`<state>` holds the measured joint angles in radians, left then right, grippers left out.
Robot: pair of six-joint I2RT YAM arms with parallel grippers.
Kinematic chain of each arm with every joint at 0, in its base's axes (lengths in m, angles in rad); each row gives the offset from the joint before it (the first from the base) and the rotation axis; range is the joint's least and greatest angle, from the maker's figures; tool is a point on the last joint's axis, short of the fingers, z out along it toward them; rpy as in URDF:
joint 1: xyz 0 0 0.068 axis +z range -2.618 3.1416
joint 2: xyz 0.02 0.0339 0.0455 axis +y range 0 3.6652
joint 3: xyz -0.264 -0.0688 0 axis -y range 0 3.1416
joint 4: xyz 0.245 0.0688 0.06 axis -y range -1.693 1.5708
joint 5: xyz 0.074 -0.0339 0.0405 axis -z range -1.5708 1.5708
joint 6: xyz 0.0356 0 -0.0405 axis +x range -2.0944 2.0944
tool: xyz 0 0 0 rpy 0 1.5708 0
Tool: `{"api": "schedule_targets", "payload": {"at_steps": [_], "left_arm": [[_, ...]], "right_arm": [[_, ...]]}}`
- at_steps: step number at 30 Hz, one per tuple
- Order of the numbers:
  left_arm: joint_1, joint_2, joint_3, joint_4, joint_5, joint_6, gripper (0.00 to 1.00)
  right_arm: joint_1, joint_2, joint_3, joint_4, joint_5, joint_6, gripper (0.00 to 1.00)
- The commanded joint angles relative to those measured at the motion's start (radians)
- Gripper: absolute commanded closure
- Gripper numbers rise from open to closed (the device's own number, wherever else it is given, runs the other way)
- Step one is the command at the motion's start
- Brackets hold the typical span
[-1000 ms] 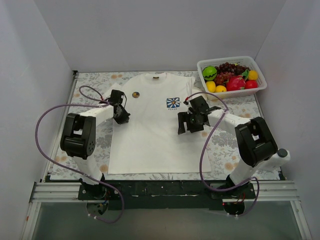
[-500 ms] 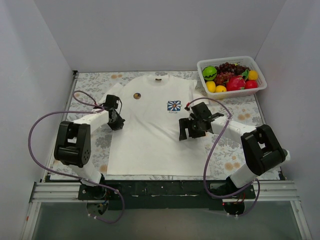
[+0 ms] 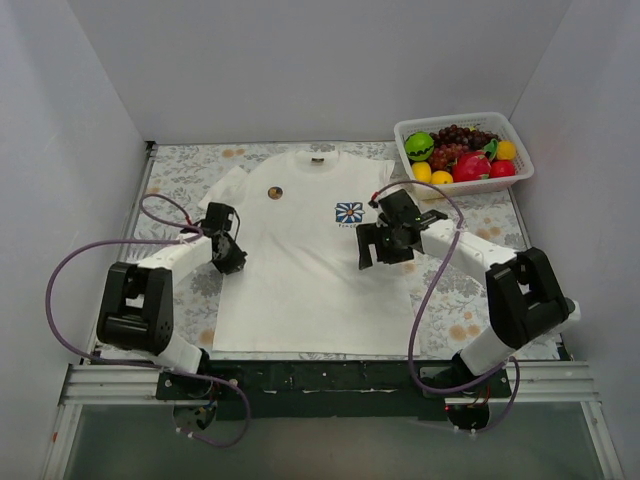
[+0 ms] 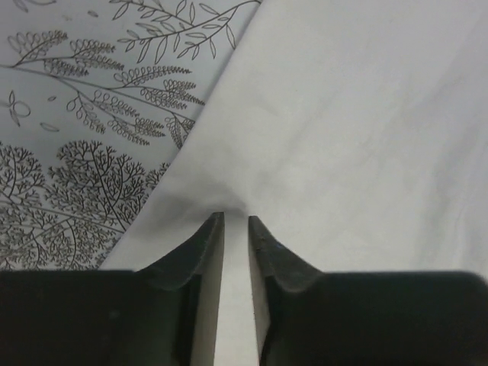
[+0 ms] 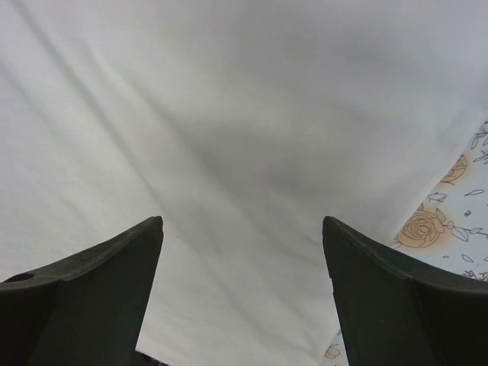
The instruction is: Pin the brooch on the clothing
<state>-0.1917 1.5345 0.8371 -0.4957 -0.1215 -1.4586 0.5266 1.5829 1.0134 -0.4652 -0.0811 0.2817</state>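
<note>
At T-shirt (image 3: 300,280) edge, L gripper (image 4: 235,218) was opening just over the fabric, jaws near-shut; R gripper (image 5: 242,223) gaped empty. Best move looked a gentle retreat, w/o shifting brooch (image 3: 274,192).

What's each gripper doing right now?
Left gripper: jaws nearly shut, opening just over the T-shirt near its edge.
Right gripper: jaws wide open above the T-shirt, holding nothing.

Surface: floral mat (image 3: 460,300); T-shirt (image 3: 300,280) spread flat at centre; fruit basket (image 3: 470,187) on far right corner
</note>
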Motion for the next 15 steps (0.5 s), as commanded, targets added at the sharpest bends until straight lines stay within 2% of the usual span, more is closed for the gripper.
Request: {"api": "schedule_targets", "payload": {"at_steps": [1,2,5,10,15], "left_arm": [[0.001,-0.128,0.031,-0.024,0.003,0.072,0.47],[0.001,-0.145,0.042,-0.023,0.003,0.084,0.34],[-0.002,-0.212,0.072,0.008,0.006,0.118,0.02],[-0.012,-0.335,0.050,0.137,0.071,0.191,0.02],[-0.012,-0.399,0.020,0.238,0.120,0.210,0.02]], "right_arm": [[0.001,-0.121,0.065,0.046,0.029,-0.001,0.07],[0.003,-0.168,0.063,0.078,0.032,-0.001,0.06],[0.001,-0.276,0.042,0.141,0.044,-0.001,0.04],[0.001,-0.475,-0.045,0.309,0.101,-0.022,0.02],[0.000,-0.569,-0.091,0.385,0.178,-0.056,0.02]]}}
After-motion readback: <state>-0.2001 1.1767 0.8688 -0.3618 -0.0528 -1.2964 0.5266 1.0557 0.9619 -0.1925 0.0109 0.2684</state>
